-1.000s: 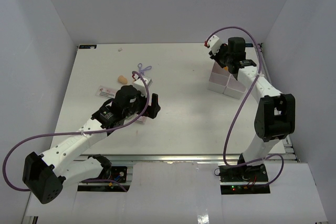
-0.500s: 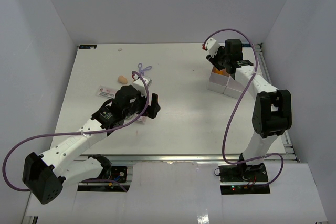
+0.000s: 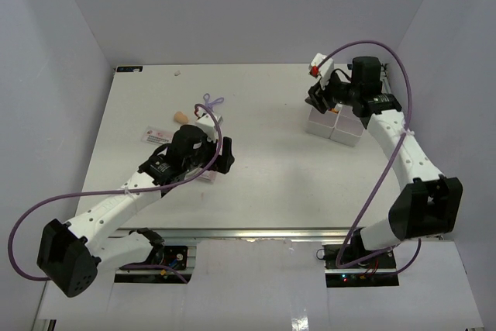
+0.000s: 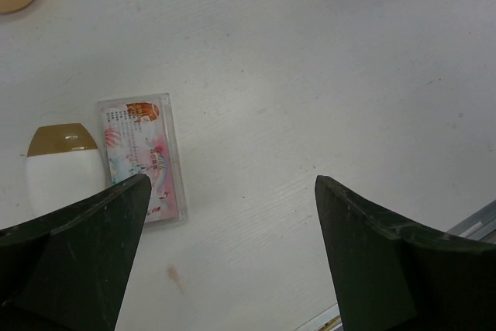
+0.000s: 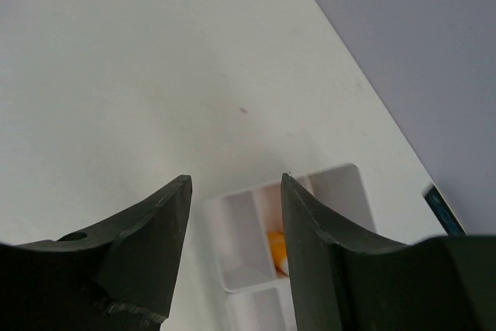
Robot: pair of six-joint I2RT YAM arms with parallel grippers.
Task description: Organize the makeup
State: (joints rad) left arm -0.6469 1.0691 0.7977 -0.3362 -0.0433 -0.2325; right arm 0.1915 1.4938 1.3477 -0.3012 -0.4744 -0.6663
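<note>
Pale grey walls (image 3: 232, 5) box in a white table (image 3: 271, 176). A white tray (image 3: 346, 134) sits toward 2 o'clock with an orange item (image 5: 276, 244) in one compartment. The right gripper (image 5: 235, 180) hovers by it, jaws partly apart and empty. Toward 10 o'clock the left gripper (image 4: 231, 184), jaws wide and empty, hangs over a pink packet (image 4: 143, 156). A gold-capped white bottle (image 4: 63, 172) lies just beside the packet, with a beige sponge (image 3: 180, 117) and a purple loop (image 3: 211, 102) nearby.

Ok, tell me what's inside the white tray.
One compartment of the tray holds an orange thing, only partly in view. The right gripper, open above it, covers part of the back compartments with its fingers; the nearer ones are in plain view and empty.
</note>
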